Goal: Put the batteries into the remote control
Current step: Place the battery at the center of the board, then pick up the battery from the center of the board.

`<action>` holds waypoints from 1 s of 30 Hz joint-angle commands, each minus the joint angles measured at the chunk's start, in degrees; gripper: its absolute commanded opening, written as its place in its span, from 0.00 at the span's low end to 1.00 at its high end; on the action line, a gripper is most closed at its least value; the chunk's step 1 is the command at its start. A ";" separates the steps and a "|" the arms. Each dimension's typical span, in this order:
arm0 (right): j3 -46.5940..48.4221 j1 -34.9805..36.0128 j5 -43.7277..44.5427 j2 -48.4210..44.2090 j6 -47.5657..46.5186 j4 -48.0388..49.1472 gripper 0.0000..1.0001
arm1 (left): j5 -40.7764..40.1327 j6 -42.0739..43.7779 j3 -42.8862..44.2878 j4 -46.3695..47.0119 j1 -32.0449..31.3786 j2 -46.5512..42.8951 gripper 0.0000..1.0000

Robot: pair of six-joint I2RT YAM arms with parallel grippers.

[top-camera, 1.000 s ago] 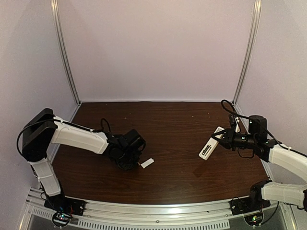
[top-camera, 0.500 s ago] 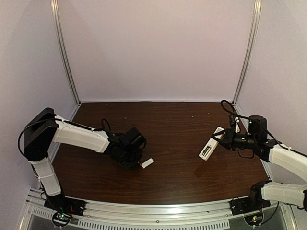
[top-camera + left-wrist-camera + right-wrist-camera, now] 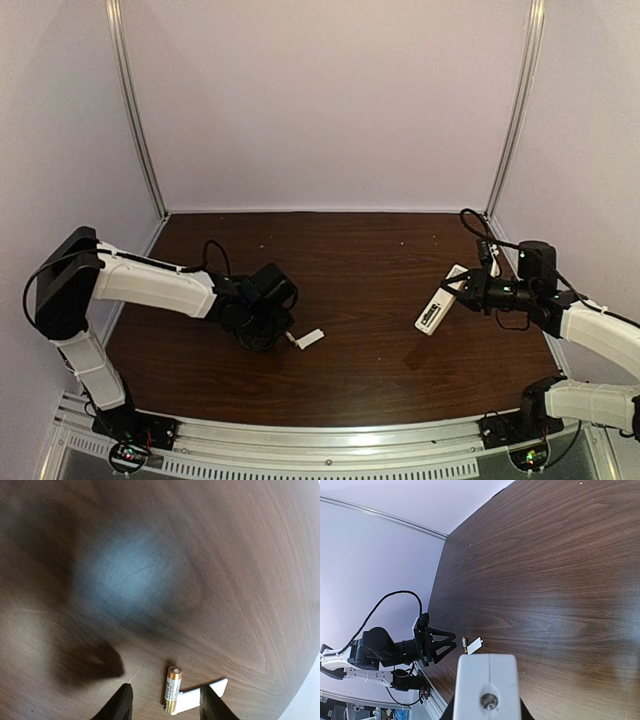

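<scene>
jo: Dark brown wood-grain tabletop (image 3: 370, 260), pale lilac walls (image 3: 330, 100), aluminium corner posts (image 3: 135, 110). Left side?

sam: left claw (image 3: 166, 702) sits low over the tabletop, left of centre. Its fingers (image 3: 120, 705) are spread apart and grip nothing.

jo: Battery?

sam: one small gold-and-dark cylindrical battery (image 3: 172, 690) lies flat on the tabletop between those fingers. From the left wrist view it touches neither. A small flat white plastic cover piece (image 3: 202, 694) lies against its lower end, on the right finger's side.

jo: Print on the cell?

sam: too blurred to read.

jo: Second cell?

sam: can't pick one out in any view.

jo: Right side?

sam: right claw (image 3: 468, 290) is clamped on the far end of the slim white rectangular remote control (image 3: 438, 303). It's held tilted on the right, and looks lifted off the tabletop. The free end points down toward the centre. There's a dark patch near that free end, with markings too small to read. The right wrist view looks along its length: a white end face with a seam and a small round metal part in it. Can't tell what that part is.

jo: Spacing?

sam: well apart. The remote control is on the right, the battery and cover piece on the left.
</scene>
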 commanded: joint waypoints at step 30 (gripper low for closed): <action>1.28 -0.43 -2.87 0.45 -0.53 1.53 0.00 | 25.99 155.11 7.63 -13.29 7.63 -7.15 0.72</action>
